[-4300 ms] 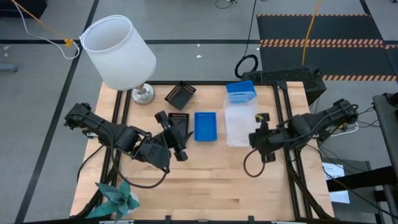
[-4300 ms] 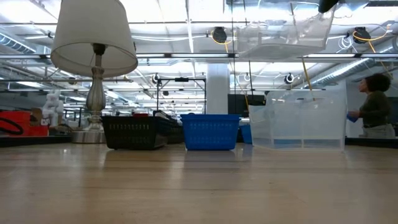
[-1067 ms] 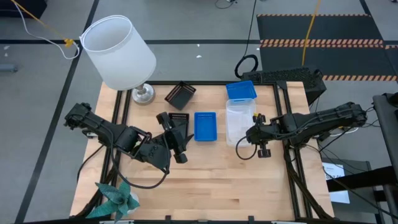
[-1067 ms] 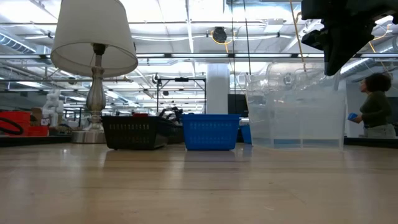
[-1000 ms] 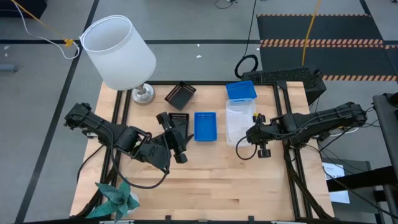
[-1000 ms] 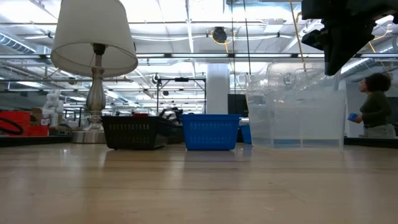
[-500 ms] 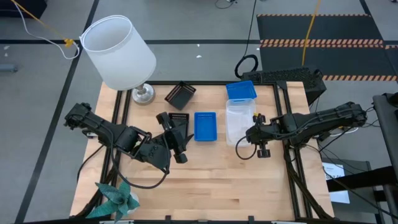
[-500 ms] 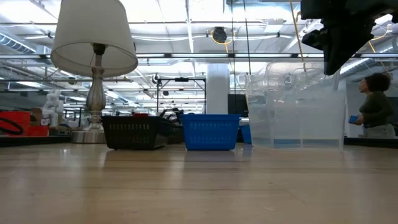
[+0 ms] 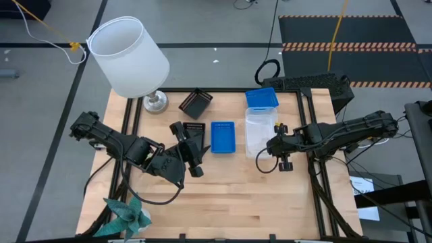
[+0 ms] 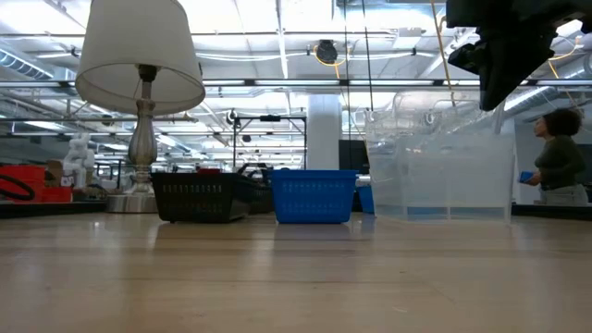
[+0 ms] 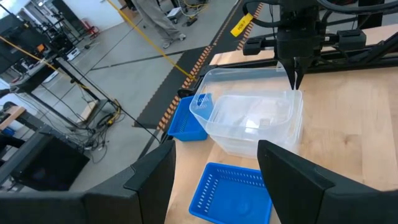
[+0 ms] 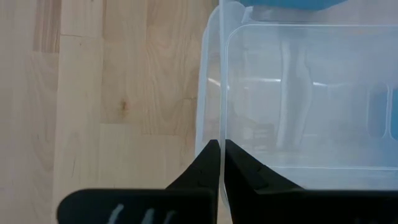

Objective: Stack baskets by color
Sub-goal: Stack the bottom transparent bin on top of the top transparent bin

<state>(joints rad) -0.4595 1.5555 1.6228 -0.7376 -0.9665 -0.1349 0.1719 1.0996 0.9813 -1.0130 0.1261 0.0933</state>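
The clear baskets (image 9: 259,133) sit nested on the table's right half, at about 2 o'clock from its centre, the top one tilted up out of the stack. The right gripper (image 9: 272,142) is clenched on that top basket's wall at the stack's 6 o'clock end, its fingers (image 12: 214,163) pinching the thin rim. Nothing can be seen inside them beyond the nested shells. Touching their 12 o'clock end is a blue basket (image 9: 261,98); at their 9 o'clock lies another blue basket (image 9: 223,137), empty, long axis running 12 to 6. Left of that is a black basket (image 9: 192,129), with the left gripper (image 9: 191,150) just beside it, jaws spread and holding nothing. Another black basket (image 9: 196,102) lies turned askew at 11 o'clock, near the lamp (image 9: 129,58). The wooden table (image 9: 229,196) carries a teal ornament (image 9: 126,214) at 7 o'clock. In the low view a person (image 10: 559,155) stands in the room beyond.
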